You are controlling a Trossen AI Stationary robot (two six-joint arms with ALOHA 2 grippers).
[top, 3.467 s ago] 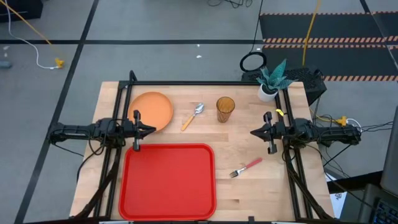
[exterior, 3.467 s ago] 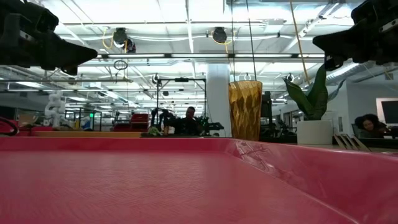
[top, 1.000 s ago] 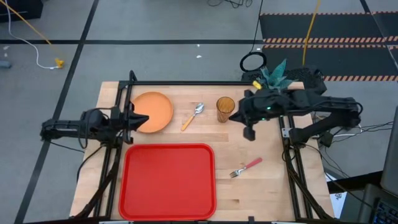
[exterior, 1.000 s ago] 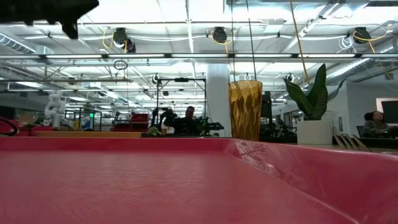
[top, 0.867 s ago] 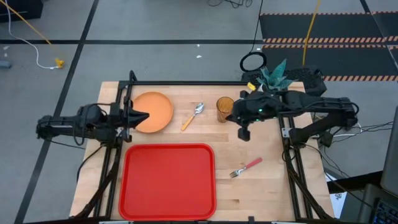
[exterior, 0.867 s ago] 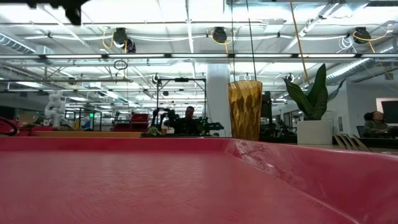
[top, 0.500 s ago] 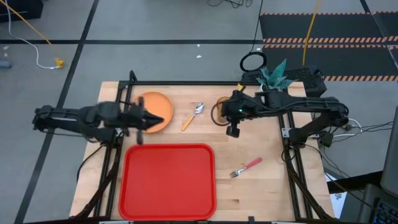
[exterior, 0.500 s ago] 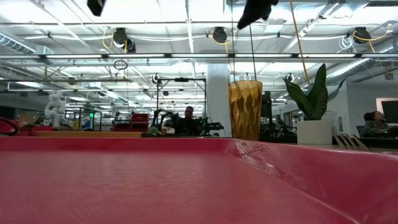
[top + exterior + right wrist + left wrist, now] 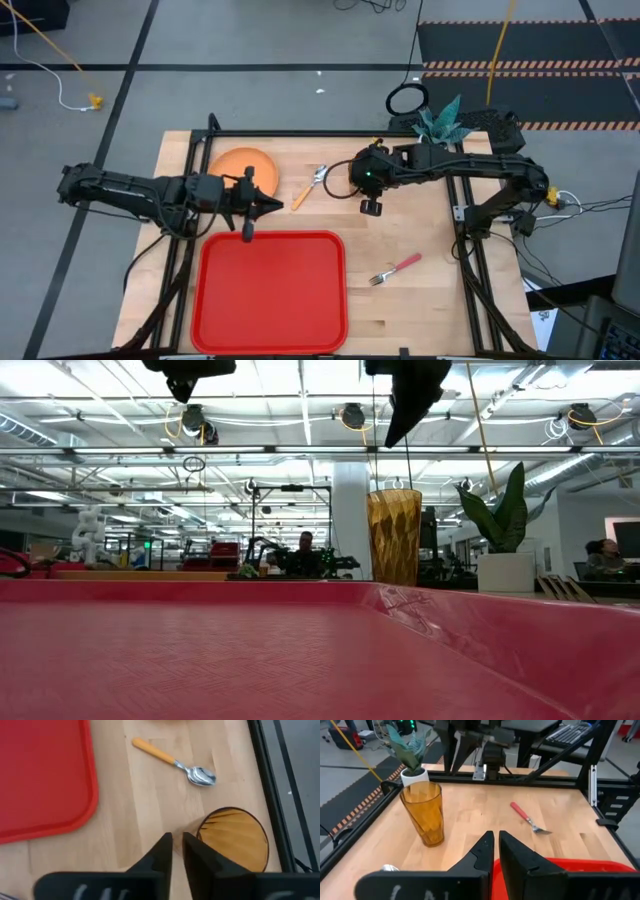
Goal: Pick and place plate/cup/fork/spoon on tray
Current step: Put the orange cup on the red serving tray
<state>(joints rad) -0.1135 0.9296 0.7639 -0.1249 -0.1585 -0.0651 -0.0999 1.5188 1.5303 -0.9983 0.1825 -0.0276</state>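
Observation:
The amber cup (image 9: 235, 837) stands upright on the wood at the far side. My right gripper (image 9: 177, 842) hangs above it, beside its rim, fingers a narrow gap apart, touching nothing; in the high view the gripper (image 9: 352, 177) covers it. The spoon (image 9: 310, 186) lies left of the cup. The orange plate (image 9: 243, 161) lies at the far left, partly under my left arm. My left gripper (image 9: 277, 206) is shut, raised over the bare wood between plate, spoon and red tray (image 9: 272, 290). The fork (image 9: 395, 268) lies right of the tray.
A small white pot with a green plant (image 9: 438, 122) stands at the far right corner, behind the cup. Black frame rails (image 9: 300, 133) run along the table's far, left and right edges. Bare wood lies between the tray and the fork.
My right gripper has gone toward the table's left edge, from beside the plant to above the cup, tipping more downward. My left gripper has gone toward the table's right edge, from the plate's left side across its near rim to the wood beside the spoon.

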